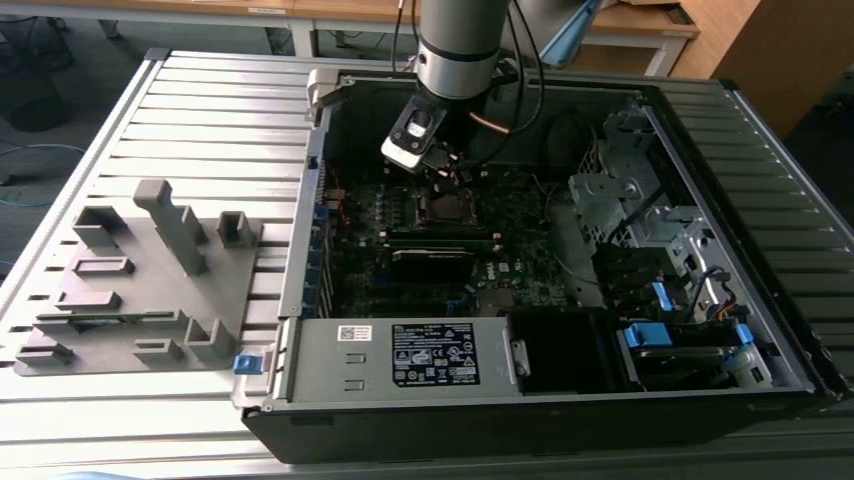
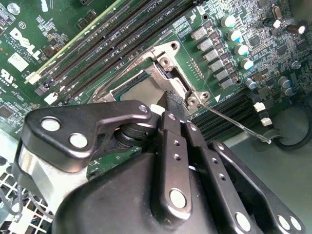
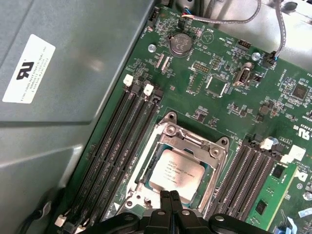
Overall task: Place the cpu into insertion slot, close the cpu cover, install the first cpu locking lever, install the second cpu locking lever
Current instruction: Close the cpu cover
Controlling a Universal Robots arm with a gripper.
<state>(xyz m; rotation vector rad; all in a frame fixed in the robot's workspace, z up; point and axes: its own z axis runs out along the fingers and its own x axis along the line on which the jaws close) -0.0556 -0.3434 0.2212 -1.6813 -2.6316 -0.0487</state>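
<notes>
Arm: the robot arm comes down from above into the open computer case (image 1: 307,200), which lies on its side on a slatted metal table (image 1: 200,120).
Gripper: the gripper (image 1: 438,170) sits low over the motherboard, right above the socket. In both wrist views (image 3: 169,194) (image 2: 171,103) the two black fingers are pressed together with nothing visible between them.
Contact: in the second wrist view the fingertips rest at the edge of the cpu cover (image 2: 178,80). I cannot tell how hard they press.
Cpu: the cpu (image 3: 176,170) lies flat in the insertion slot (image 1: 447,207), its dull metal face up.
Cover: the cpu cover (image 3: 192,141) looks folded down over the socket, with the chip showing through its window.
Lever: a thin wire locking lever (image 2: 234,122) angles out from the socket's corner. I cannot tell whether it is latched.
Neighbours: long black memory slots (image 3: 122,141) run along both sides of the socket, and a coin battery (image 3: 181,44) sits further off on the board.
Elsewhere: a grey parts fixture (image 1: 134,280) stands on the table at the exterior view's left, and the labelled power supply (image 1: 400,355) fills the case's near end.
</notes>
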